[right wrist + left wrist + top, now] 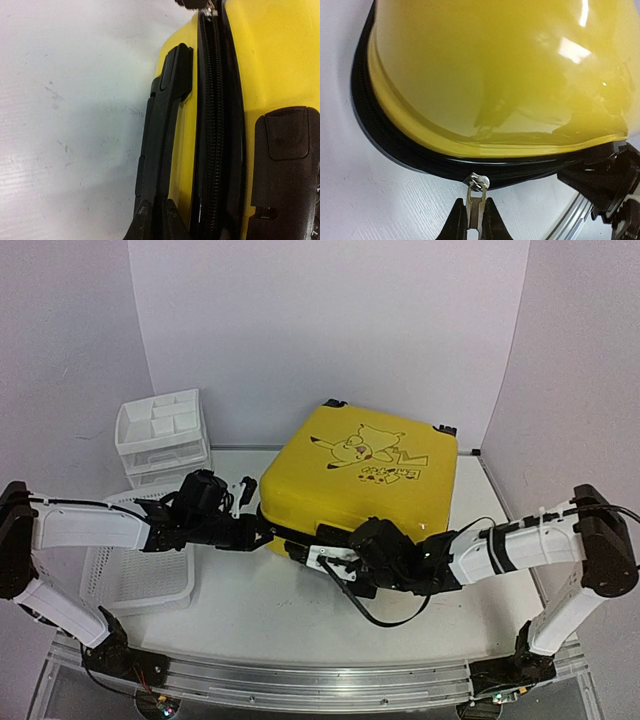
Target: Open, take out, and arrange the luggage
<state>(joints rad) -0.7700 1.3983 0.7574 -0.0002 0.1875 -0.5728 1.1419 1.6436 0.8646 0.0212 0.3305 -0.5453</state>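
The luggage (360, 480) is a yellow hard-shell suitcase with a Pikachu print, lying flat and closed in the middle of the table. My left gripper (257, 530) is at its front left corner. In the left wrist view that gripper (476, 222) is shut on the metal zipper pull (476, 202), which hangs from the slider (479, 181) on the black zipper band (385, 135). My right gripper (322, 556) is at the front edge. In the right wrist view it (159, 220) is shut on the black carry handle (162, 125), beside the closed zipper (212, 125).
A white plastic drawer unit (160, 435) stands at the back left. A white mesh basket (140, 565) lies under my left arm. A black cable (385, 618) hangs in a loop below my right gripper. White walls enclose the table on three sides.
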